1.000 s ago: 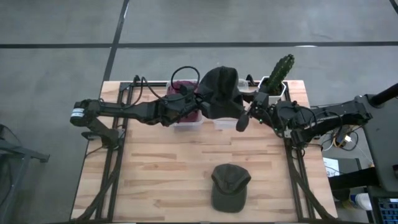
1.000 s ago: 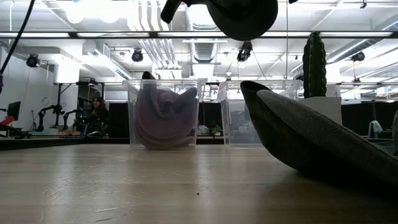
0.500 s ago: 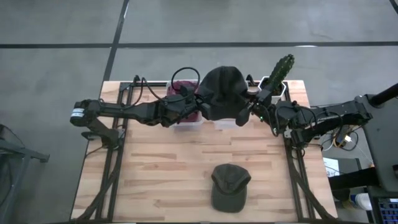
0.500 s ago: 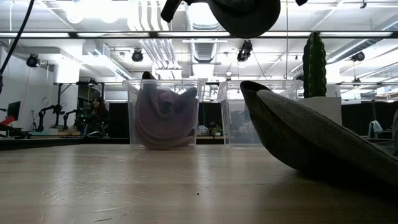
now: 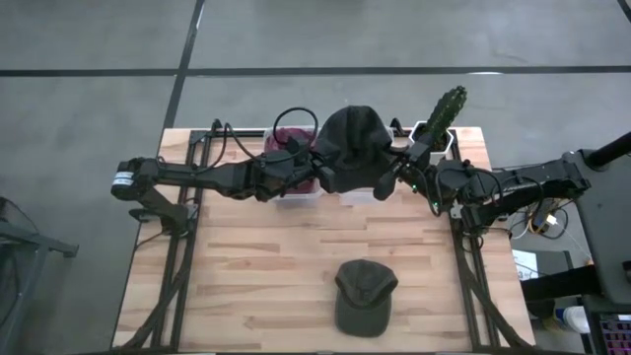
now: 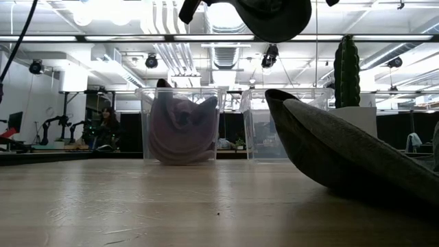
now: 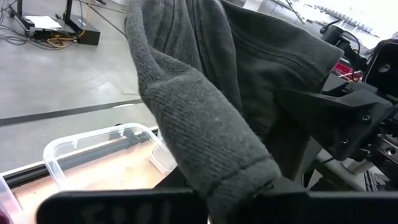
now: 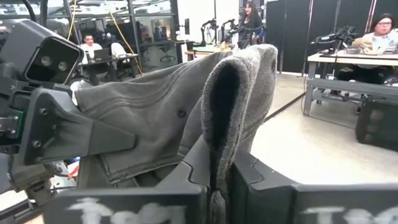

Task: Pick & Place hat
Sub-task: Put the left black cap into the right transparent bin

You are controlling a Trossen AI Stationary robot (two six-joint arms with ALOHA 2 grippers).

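The big light wooden table [image 5: 256, 266] has two dark robot arms reaching in over its far end. Between them, up in the air, hangs a dark grey knitted hat [image 5: 352, 146]. It sits above two clear plastic boxes at the back of the table. One clear box [image 5: 293, 168] has something soft and purple in it. The other clear box [image 6: 264, 123] is beside it, and what it holds cannot be made out.

The left gripper [image 5: 314, 166] holds one side of the knitted hat. Its fingers are pinched tight on a thick rolled edge of the hat [image 7: 205, 143]. The right gripper [image 5: 386, 182] holds the other side. Its fingers are squeezed close together on a folded edge of the hat [image 8: 230, 106]. So the hat is stretched between the two grippers, touching both.

A second hat, a dark green cap with a brim [image 5: 363, 296], lies flat on the table near the front edge, well apart from both grippers. In the low view it fills the right side, and part of it is cut off.

A tall green cactus in a white pot [image 5: 441, 118] stands at the back right corner of the table.

In the low view only the bottom of the hanging hat shows, at the top edge. People sit at desks far off in the room [image 8: 384, 34].
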